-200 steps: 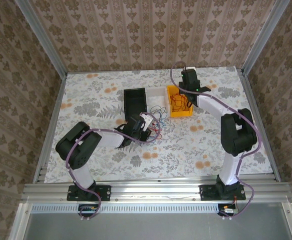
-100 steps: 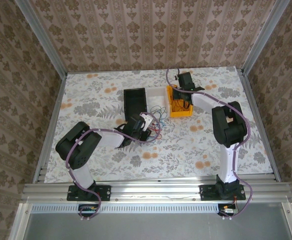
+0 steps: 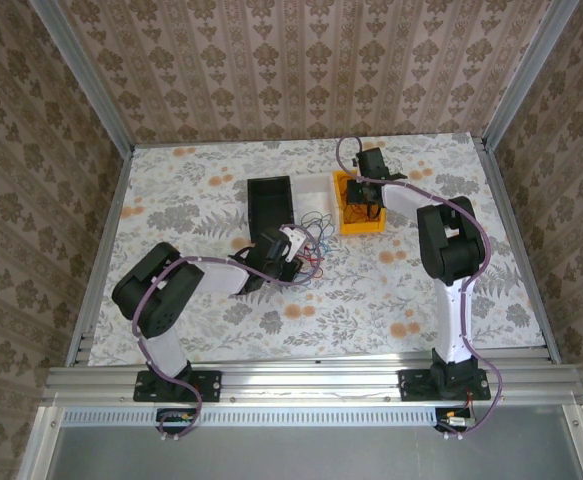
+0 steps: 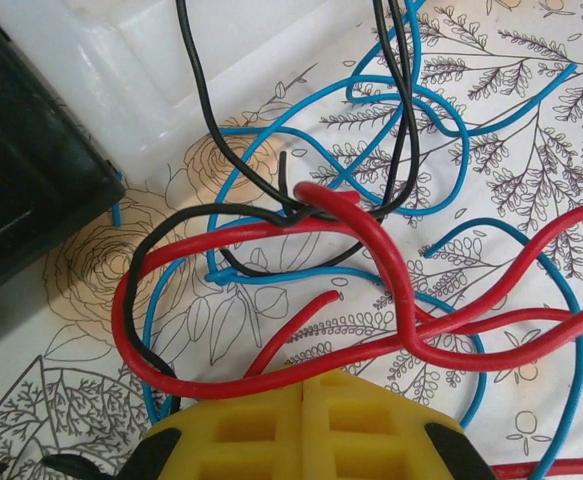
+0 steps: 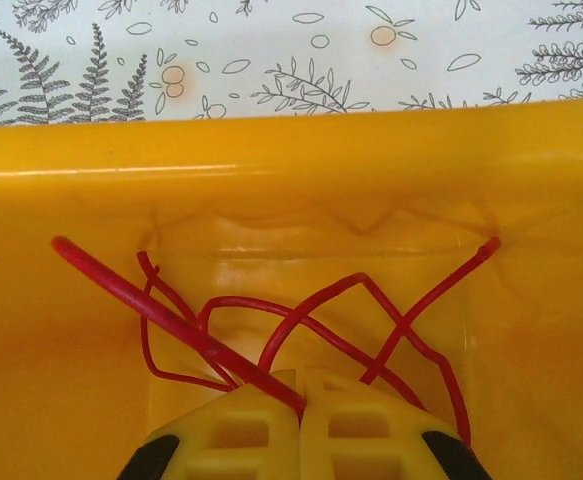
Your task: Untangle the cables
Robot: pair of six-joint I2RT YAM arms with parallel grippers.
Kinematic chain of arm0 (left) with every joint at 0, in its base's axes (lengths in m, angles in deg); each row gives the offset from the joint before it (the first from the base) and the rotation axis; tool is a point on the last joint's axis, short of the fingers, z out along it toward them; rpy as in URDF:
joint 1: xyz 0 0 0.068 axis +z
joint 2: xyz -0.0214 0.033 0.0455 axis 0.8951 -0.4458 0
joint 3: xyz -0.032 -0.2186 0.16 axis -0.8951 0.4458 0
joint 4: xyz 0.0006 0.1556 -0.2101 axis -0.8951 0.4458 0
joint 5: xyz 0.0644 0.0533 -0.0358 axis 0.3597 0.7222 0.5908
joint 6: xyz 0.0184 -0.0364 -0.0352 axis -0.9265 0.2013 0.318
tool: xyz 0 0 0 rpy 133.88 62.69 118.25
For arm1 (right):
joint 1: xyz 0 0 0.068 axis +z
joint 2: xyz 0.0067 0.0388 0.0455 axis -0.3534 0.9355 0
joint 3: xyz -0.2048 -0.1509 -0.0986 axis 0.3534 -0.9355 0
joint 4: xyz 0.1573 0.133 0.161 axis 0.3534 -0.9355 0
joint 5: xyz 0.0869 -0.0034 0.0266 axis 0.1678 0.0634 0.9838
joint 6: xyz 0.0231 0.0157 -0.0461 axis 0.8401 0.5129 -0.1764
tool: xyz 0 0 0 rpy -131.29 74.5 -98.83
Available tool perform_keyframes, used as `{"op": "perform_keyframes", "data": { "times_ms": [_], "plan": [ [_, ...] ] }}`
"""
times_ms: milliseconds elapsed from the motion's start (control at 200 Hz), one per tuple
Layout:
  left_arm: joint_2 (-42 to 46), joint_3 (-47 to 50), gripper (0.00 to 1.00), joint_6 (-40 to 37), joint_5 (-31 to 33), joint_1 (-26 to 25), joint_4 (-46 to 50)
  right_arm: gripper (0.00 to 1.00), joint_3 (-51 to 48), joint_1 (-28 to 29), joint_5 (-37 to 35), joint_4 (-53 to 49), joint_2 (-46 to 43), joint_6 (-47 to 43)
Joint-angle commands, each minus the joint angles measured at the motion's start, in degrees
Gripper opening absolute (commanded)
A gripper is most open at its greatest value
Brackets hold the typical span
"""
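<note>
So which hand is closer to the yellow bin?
Right. The right hand is down in the yellow bin, pinching a red cable; the left hand is off to its side, at the loose cable tangle on the table.

Cables (image 3: 314, 236) before middle bin (image 3: 316, 186)

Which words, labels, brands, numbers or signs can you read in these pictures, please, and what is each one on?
No readable text in these pictures.
Yellow bin, black bin, white bin: plain, no label visible.
Red cable, blue cable, black cable: no print visible on the jackets.
Table cover: floral pattern, no lettering.
</note>
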Motion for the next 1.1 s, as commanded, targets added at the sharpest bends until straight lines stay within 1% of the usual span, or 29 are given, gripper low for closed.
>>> {"op": "perform_keyframes", "data": {
  "times_ms": [0, 105, 210, 320, 430, 535, 745, 880, 1015, 1095],
  "plan": [
    [-2.30, -0.67, 0.00, -0.42, -0.51, -0.44, 4.90, 0.01, 1.12, -0.25, 0.80, -3.54, 1.29, 1.48],
    [-2.39, -1.05, 0.00, -0.62, -0.71, -0.55, 5.18, 0.02, 1.79, -0.28, 0.73, -4.21, 1.56, 1.83],
    [-2.22, -1.07, 0.00, -0.72, -0.45, -0.68, 5.28, 0.07, 1.76, -0.27, 1.41, -3.96, 0.54, 2.50],
    [-1.70, -0.68, 0.00, -0.80, -0.25, -0.68, 5.09, 0.12, 1.53, -0.31, 2.31, -3.04, -1.90, 3.27],
    [-1.17, -0.54, 0.00, -0.97, -0.24, -0.66, 4.95, 0.13, 1.43, -0.30, 2.41, -2.53, -4.91, 3.69],
    [-0.91, -0.53, 0.00, -1.15, -0.34, -0.61, 4.85, 0.16, 1.11, -0.26, 2.16, -2.67, -7.36, 3.74],
    [-0.46, -0.47, 0.00, -1.57, -0.55, -0.66, 4.46, 0.30, -1.50, -0.24, 0.32, -1.46, -11.93, 4.18],
    [0.20, -0.04, 0.00, -1.90, -0.51, -0.66, 3.87, 0.36, -2.89, -0.31, -0.91, -1.19, -13.79, 4.17],
    [0.58, 0.23, 0.00, -1.95, -0.51, -0.66, 3.70, 0.37, -4.23, -0.28, -0.89, -1.29, -15.10, 4.65],
    [0.99, 1.00, 0.00, -1.53, -0.33, -0.66, 2.75, 0.37, -6.44, -0.06, -0.05, -0.70, -17.41, 5.06]
  ]
}}
